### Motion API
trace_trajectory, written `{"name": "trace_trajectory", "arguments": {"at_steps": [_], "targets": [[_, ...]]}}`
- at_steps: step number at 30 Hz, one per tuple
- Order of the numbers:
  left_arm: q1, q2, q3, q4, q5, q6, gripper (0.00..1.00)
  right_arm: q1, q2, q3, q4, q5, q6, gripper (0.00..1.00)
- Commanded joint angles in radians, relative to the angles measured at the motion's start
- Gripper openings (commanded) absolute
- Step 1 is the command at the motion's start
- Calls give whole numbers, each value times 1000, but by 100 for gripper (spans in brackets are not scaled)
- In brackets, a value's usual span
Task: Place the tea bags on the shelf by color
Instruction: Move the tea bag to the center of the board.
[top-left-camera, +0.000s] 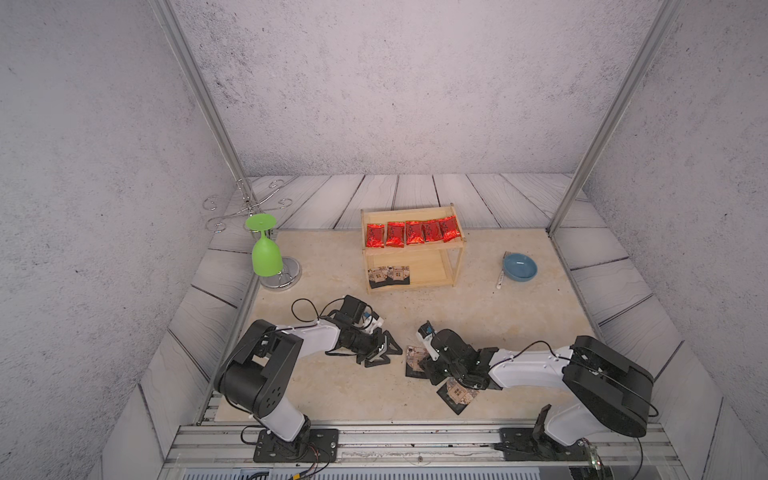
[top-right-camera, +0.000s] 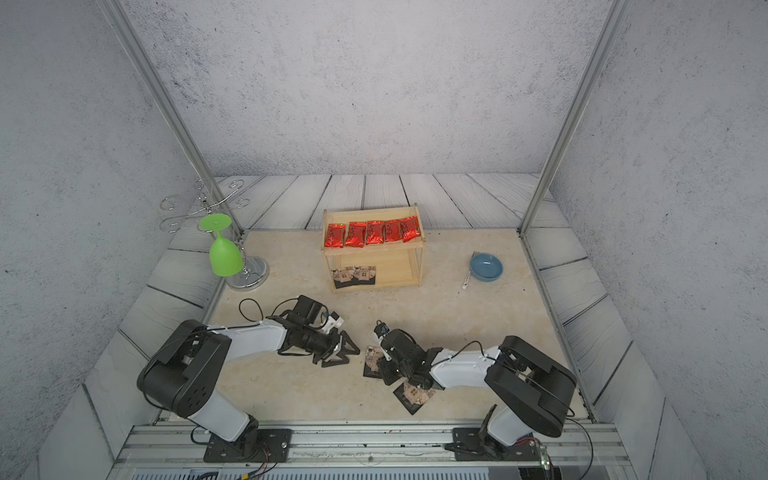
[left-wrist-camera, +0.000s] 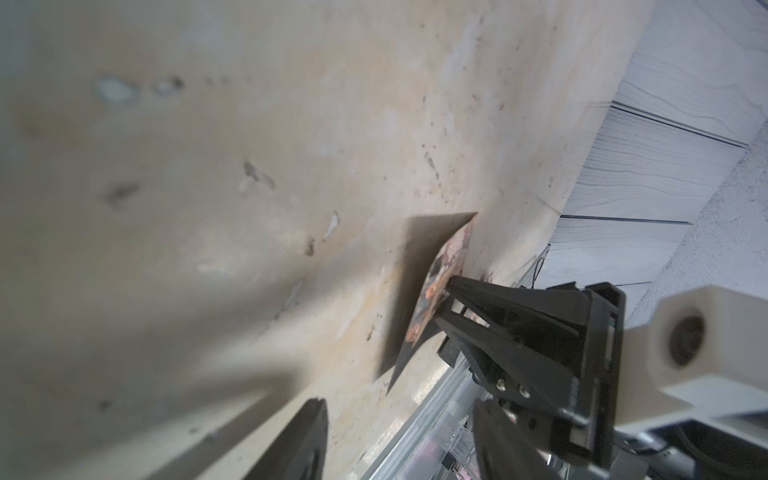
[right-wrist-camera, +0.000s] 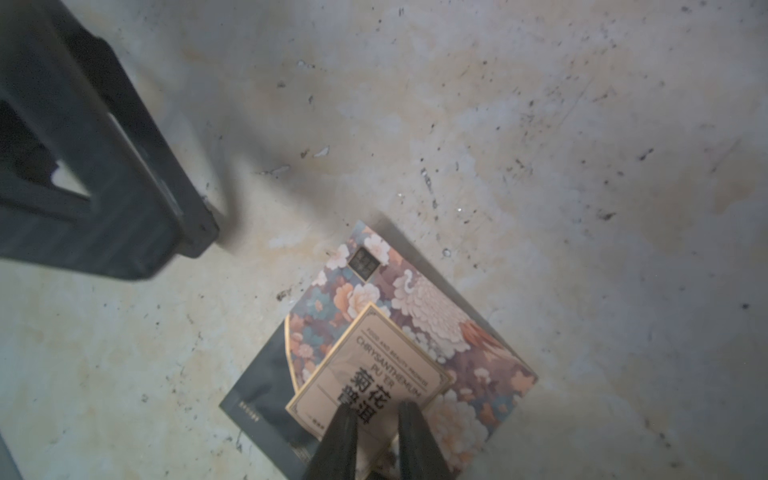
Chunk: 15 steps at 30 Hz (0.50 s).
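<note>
The red row is done: five red sachets (top-left-camera: 414, 232) lie side by side on the top board of the shelf (top-left-camera: 432, 270), and two black packets (top-left-camera: 388, 276) sit at the left end of the lower board. That leaves two black ones out on the table, so I'd say the step in hand is picking up the third. That packet (right-wrist-camera: 415, 316) lies well out in front of the middle of the shelf, flowered label up. The right gripper (right-wrist-camera: 377, 409) is down on it, its tips on the tan label with only a narrow gap between them. I cannot tell whether they have pinched the packet or merely rest on it. The packet is square, so it has no real long axis. It sits corner-on to the gripper, with its plain black strip along one side and one corner pointing away from the fingers. The other loose packet (top-left-camera: 457, 395) lies farther from the shelf, in line with its right end, turned like a diamond. The left gripper (top-left-camera: 384, 349) is low over the table in front of the shelf's left end, just beside the packet, jaws apart and empty. Next, I think, comes getting a real hold on something so flat, perhaps by raising an edge. Then it must be carried low enough to slip under the top board onto the bare wood right of the two black ones.
</note>
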<state>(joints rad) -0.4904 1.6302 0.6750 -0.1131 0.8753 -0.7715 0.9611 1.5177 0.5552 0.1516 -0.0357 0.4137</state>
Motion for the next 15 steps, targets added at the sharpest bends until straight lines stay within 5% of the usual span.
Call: {"name": "trace_trajectory", "arguments": {"at_steps": [1, 8, 15], "targets": [[-23, 37, 42, 13, -30, 4, 60, -11, -14, -12, -41, -28, -15, 23], [-43, 96, 68, 26, -50, 6, 59, -60, -135, -75, -9, -30, 53, 24], [-56, 130, 80, 31, -52, -1, 59, -89, -76, -87, 62, -47, 69, 23]]}}
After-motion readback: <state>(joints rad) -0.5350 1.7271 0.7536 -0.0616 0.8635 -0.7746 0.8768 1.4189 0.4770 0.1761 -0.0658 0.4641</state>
